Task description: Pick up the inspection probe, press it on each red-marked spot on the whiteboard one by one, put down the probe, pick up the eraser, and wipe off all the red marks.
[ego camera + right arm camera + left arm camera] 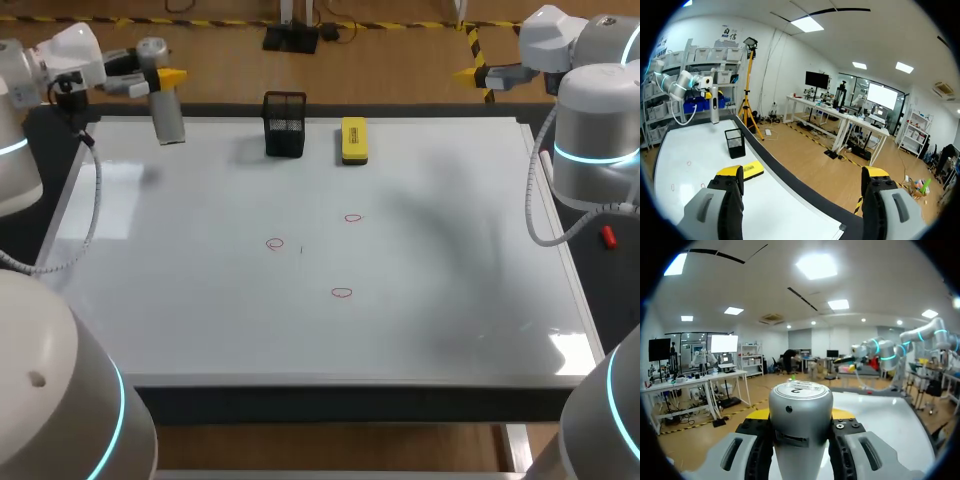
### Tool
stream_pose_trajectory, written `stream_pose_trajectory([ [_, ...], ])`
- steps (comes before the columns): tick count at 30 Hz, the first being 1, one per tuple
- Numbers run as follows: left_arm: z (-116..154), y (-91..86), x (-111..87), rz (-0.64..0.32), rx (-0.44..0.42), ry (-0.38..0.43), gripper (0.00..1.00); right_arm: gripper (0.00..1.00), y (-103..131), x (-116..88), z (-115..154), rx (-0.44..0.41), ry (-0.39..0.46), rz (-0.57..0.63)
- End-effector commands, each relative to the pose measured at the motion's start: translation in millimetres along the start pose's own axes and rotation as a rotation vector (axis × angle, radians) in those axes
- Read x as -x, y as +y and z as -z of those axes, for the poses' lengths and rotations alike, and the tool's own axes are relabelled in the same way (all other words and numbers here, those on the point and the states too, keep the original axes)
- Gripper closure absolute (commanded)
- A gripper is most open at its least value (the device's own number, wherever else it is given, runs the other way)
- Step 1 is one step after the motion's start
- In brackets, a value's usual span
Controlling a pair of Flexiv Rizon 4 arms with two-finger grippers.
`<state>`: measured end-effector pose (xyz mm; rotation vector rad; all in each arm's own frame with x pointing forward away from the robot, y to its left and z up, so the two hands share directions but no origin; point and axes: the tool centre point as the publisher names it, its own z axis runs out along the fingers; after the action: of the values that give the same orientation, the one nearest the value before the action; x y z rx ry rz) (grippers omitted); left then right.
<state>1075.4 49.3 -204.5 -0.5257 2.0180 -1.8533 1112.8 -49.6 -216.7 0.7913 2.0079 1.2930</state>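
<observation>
A black mesh holder (285, 125) is standing upright toward the far edge of the whiteboard, its inside too dim to make out. A small red object (607, 237) is lying on the table's right strip, too small to identify.

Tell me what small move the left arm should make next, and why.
Probably it should carry the inspection probe toward the nearest red mark. The left gripper is shut on the probe at the far left corner of the whiteboard, while the red marks lie near the middle, away from it. Pressing cannot start until the probe is over one.
</observation>
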Motion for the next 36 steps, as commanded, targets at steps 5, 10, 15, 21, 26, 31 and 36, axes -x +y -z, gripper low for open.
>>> stream_pose_trajectory([
  [5, 4, 4.8, 2.2, 0.014, 0.011, -0.009, 1.00, 0.00, 0, 0, 0, -0.001, 0.001, 0.000],
  [10, 4, 4.8, 2.2, 0.014, 0.011, -0.009, 1.00, 0.00, 0, 0, 0, -0.001, 0.001, 0.000],
  [15, 4, 4.8, 2.2, 0.014, 0.011, -0.009, 1.00, 0.00, 0, 0, 0, -0.001, 0.001, 0.000],
  [21, 4, 4.8, 2.2, 0.014, 0.011, -0.009, 1.00, 0.00, 0, -6, -8, -0.005, 0.115, 0.074],
  [26, 4, 4.8, 2.2, 0.014, 0.011, -0.009, 1.00, 0.00, -1, -20, -26, -0.092, 0.349, 0.245],
  [31, 4, 4.8, 2.2, 0.014, 0.011, -0.009, 1.00, 0.00, -6, -27, -37, -0.201, 0.515, 0.456],
  [36, 4, 4.8, 2.2, 0.014, 0.011, -0.009, 1.00, 0.00, -13, -30, -50, -0.390, 0.625, 0.730],
])
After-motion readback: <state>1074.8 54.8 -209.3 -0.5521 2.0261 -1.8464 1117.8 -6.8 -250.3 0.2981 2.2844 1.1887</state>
